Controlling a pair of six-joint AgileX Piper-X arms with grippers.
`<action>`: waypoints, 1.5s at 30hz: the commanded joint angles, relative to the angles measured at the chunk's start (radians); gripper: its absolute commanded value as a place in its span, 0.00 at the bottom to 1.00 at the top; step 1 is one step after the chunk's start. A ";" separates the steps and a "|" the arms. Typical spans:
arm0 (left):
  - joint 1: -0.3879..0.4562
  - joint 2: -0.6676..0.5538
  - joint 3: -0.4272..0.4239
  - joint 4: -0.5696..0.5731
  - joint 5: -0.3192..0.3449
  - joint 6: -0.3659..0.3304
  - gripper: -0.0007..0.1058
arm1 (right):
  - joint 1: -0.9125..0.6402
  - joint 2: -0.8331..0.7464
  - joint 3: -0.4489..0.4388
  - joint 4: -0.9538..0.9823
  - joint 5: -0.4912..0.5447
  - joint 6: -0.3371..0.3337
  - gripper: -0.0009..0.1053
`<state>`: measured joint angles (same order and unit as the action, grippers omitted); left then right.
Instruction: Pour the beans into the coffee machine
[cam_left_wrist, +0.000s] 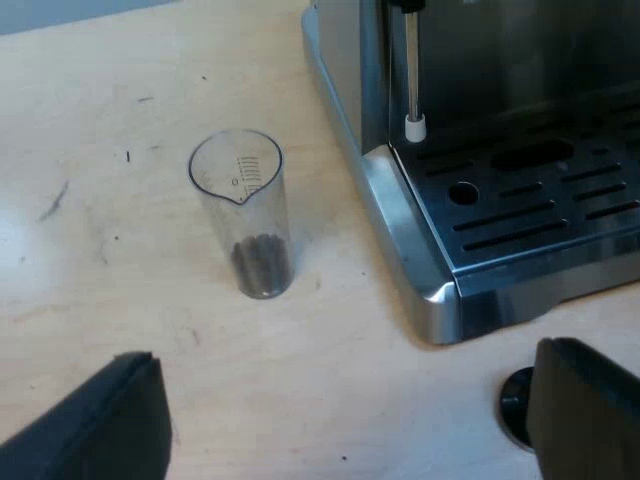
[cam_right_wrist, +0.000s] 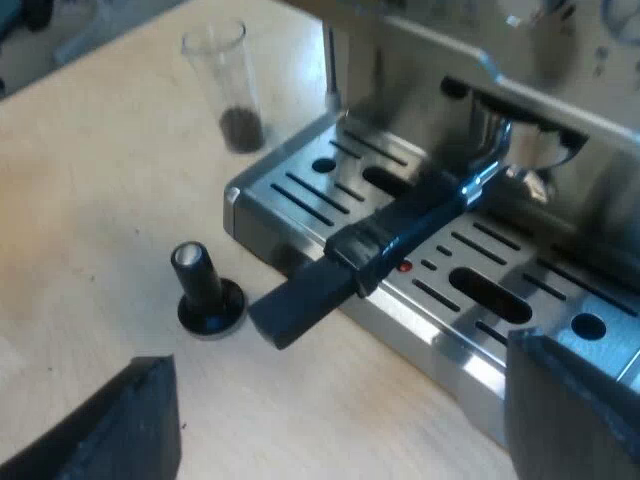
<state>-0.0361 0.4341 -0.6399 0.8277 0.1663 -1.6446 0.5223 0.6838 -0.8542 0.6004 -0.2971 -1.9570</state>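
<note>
Few beans (cam_left_wrist: 262, 266) in measuring glass (cam_left_wrist: 240, 205)

Beside the espresso machine (cam_left_wrist: 350, 70), a measuring glass (cam_left_wrist: 243, 215) is standing clear and glossy (glass or plastic, hard to tell), its dark beans (cam_left_wrist: 261, 265) looking matt. The machine's body is gleaming as brushed metal, its drip tray (cam_left_wrist: 540, 200) reflecting smoothly. The table (cam_left_wrist: 90, 300) is showing pale, matt, scuffed wood. At the machine's front, the tamper (cam_right_wrist: 205, 290) is shining glossy black and the holder (cam_right_wrist: 380, 238) is showing a dark, matt handle.
</note>
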 joint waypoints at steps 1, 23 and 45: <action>-0.004 0.002 0.010 -0.037 -0.005 -0.003 0.72 | 0.032 0.030 -0.013 -0.025 0.009 -0.014 0.65; -0.004 0.002 0.426 -0.663 -0.008 -0.052 0.73 | 0.060 0.109 -0.008 -0.126 0.009 0.025 0.65; -0.004 0.413 0.479 -1.100 -0.080 -0.086 0.81 | 0.060 0.109 -0.008 -0.126 0.009 0.048 0.65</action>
<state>-0.0361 0.8340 -0.1592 -0.2369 0.0950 -1.7198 0.5803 0.7959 -0.8555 0.4883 -0.2808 -1.9071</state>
